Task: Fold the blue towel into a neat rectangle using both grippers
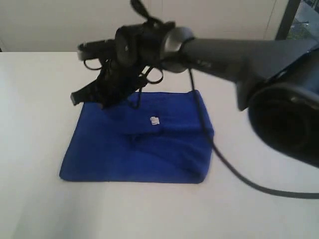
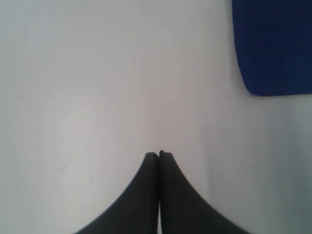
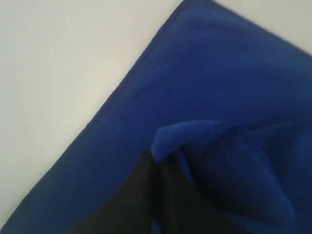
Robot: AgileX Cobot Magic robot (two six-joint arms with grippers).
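Blue towel (image 1: 139, 144) folded to rough rectangle on tabletop (image 1: 35, 124); right gripper (image 3: 157, 158) pinching raised fold; left gripper (image 2: 159, 154) clenched, empty; smoothing probably left

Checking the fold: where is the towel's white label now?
In the exterior view the label lies on the towel, near its middle, beside a raised fold.

The arm (image 1: 239, 52) is a smooth dark-grey tube with a faint pale marking. Toward nine o'clock it ends in a black collar (image 1: 177, 36) and a black wrist block (image 1: 132, 45) hung with looped black wires. A black cable (image 1: 230, 163) trails toward four o'clock. The left gripper (image 2: 159, 154) and right gripper (image 3: 157, 165) each show two matte black fingers, broad-based and tapering to narrow tips.
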